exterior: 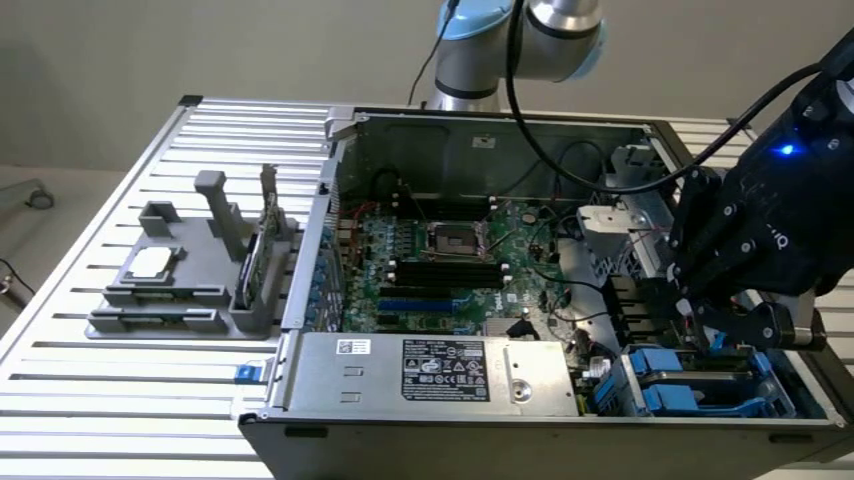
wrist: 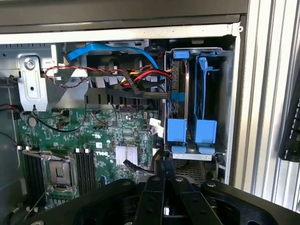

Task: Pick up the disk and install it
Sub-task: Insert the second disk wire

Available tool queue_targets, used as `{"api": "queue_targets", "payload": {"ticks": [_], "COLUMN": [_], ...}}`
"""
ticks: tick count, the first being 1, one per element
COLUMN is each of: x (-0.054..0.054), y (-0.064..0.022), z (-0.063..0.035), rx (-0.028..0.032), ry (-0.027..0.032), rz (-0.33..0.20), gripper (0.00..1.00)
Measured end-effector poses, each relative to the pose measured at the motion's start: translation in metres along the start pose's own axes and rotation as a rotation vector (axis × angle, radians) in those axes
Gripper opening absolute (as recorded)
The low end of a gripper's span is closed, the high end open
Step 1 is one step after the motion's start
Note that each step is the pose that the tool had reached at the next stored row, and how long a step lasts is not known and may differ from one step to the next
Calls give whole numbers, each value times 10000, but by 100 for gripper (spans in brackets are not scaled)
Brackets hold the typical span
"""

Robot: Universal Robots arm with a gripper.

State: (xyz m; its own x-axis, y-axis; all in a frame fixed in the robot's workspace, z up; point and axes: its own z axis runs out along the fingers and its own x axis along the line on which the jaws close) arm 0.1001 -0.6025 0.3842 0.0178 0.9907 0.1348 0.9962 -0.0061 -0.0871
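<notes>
Open computer case (exterior: 467,130) lay on a slatted table (exterior: 80,400), gripper (wrist: 165,169) clenched with nothing visibly between its fingers, poised just beside the drive cage (wrist: 228,93), disk (wrist: 180,101) in its blue carrier seated upright in that cage, motherboard (wrist: 70,140) beside the cage.
</notes>
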Motion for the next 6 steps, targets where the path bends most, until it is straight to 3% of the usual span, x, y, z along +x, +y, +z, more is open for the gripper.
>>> {"api": "queue_targets", "payload": {"ticks": [6], "x": [0], "y": [0], "z": [0], "rx": [0], "ry": [1], "rz": [0], "gripper": [11]}}
